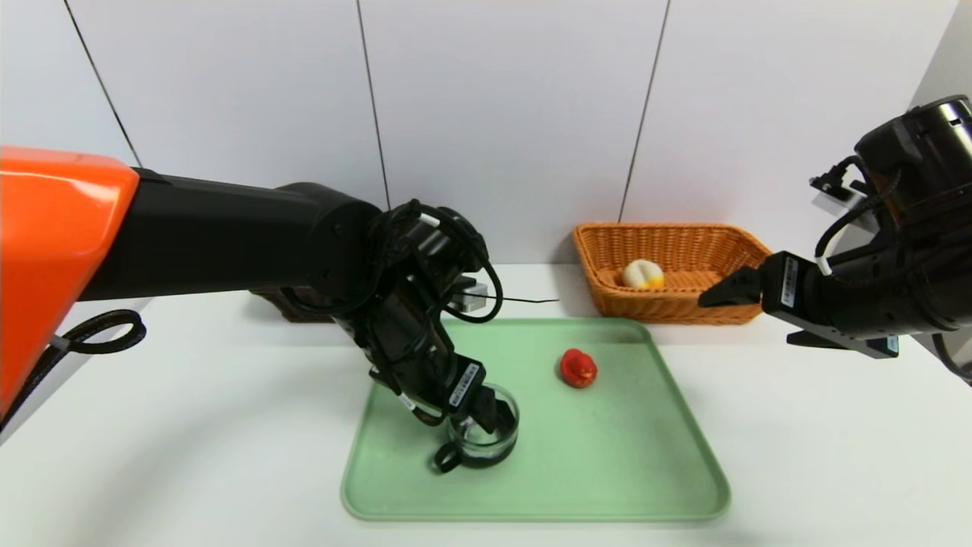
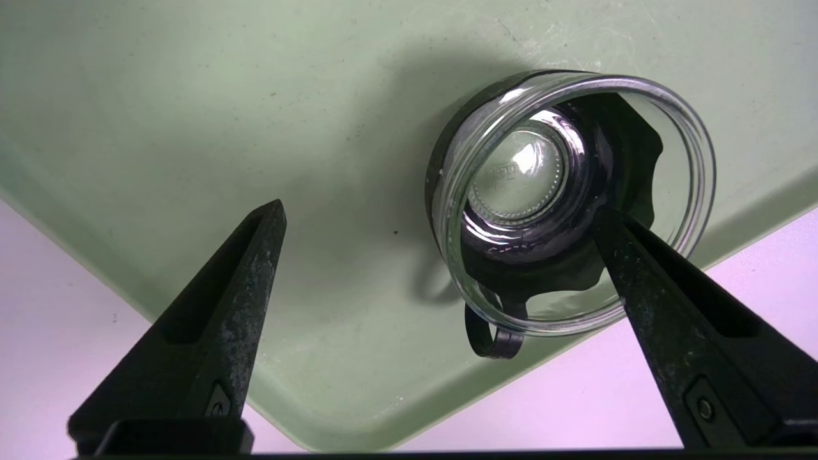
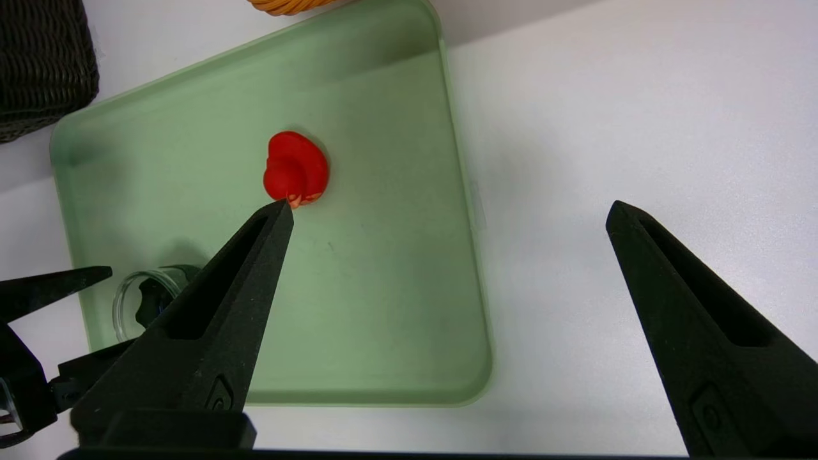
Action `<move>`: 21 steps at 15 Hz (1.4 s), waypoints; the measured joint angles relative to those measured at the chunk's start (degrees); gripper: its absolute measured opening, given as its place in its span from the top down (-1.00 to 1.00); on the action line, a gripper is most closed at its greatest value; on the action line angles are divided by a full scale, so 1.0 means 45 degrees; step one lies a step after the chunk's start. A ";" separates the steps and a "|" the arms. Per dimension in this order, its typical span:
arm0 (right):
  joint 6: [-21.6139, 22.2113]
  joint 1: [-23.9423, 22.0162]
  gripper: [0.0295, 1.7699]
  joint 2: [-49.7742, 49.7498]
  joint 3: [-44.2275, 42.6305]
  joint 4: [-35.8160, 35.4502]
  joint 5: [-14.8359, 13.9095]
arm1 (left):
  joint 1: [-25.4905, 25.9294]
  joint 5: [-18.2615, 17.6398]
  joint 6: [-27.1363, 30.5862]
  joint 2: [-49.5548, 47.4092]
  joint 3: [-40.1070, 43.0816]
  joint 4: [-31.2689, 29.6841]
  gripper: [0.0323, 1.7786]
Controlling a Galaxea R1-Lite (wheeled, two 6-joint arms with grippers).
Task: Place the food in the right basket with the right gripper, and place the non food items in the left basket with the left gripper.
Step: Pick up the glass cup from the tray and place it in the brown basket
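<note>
Left gripper (image 2: 441,207), jaws spread wide w/ nothing gripped, hangs over the glass cup (image 1: 484,429) on the green tray (image 1: 607,456), one fingertip overlapping the cup's rim in its wrist view; can't tell if they touch. Cup sits nr the tray's near-left corner, w/ bare tray between it & the red food item (image 1: 579,368) and more along the tray's right edge; R gripper (image 3: 450,204), also wide & unladen, is off past that edge. Cup's upright, clear, round-rimmed, w/ dark wavy-edged lower part & small black handle.
</note>
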 joint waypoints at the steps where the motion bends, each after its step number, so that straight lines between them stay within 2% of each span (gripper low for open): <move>1: 0.0003 0.0000 -0.92 -0.0008 0.0000 0.0005 0.0000 | 0.0000 0.0000 -0.0003 0.0035 0.0000 -0.0008 -0.90; 6: 0.0003 -0.0022 -0.92 -0.0027 0.0022 0.0005 -0.0005 | 0.0016 0.0060 -0.0019 0.0263 -0.0038 -0.0073 -0.90; 7: 0.0003 -0.0022 -0.92 -0.0022 0.0022 0.0005 -0.0005 | 0.0019 0.0060 -0.0019 0.0295 -0.0033 -0.0073 -0.81; 10: 0.0024 -0.0022 -0.92 -0.0019 0.0041 0.0014 -0.0005 | 0.0024 0.0073 -0.0033 0.0436 -0.0014 -0.0165 -0.26; 13: 0.0024 -0.0022 -0.92 -0.0019 0.0054 0.0019 -0.0005 | 0.0087 0.0065 -0.0081 0.0563 0.0000 -0.0190 0.12; 14: 0.0024 -0.0022 -0.92 -0.0019 0.0060 0.0019 -0.0005 | 0.0116 0.0070 -0.0098 0.0582 0.0000 -0.0198 0.31; 15: 0.0019 -0.0016 -0.92 -0.0022 0.0060 0.0014 -0.0005 | 0.0152 0.0060 -0.0092 0.0593 -0.0003 -0.0217 0.97; 16: 0.0014 -0.0005 -0.92 -0.0022 0.0065 0.0005 -0.0005 | 0.0195 0.0049 -0.0098 0.0593 -0.0003 -0.0203 0.91; 21: 0.0008 0.0057 -0.92 -0.0008 0.0046 -0.0019 -0.0005 | 0.0287 0.0049 -0.0098 0.0515 0.0035 -0.0173 0.91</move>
